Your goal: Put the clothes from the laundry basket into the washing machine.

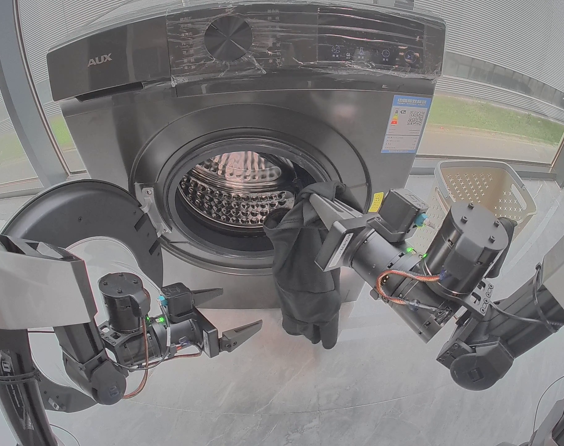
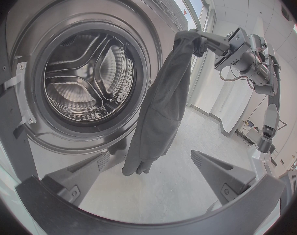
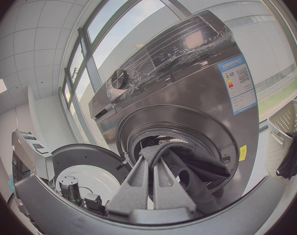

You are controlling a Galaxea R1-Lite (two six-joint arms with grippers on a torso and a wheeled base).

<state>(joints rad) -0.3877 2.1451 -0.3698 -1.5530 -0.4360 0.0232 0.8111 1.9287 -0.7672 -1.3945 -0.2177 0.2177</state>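
A: While it hangs before the drum [image 1: 235, 187], what holds the dark garment [image 1: 303, 261]?
B: The right pincer [image 1: 317, 201], clenched on its top, at the washing machine [image 1: 108, 125]. The left pincer [image 1: 241, 308] gapes empty, low beside the open door [image 1: 78, 218].

A black garment [image 1: 302, 264] hangs limp before the open grey washing machine [image 1: 232, 103].

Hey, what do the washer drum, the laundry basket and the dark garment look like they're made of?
Washer drum: probably stainless steel, mirror-shiny with embossed bumps. Laundry basket: apparently cream plastic, matte, moulded holes. Dark garment: soft matte fabric, draping limply from the right gripper.
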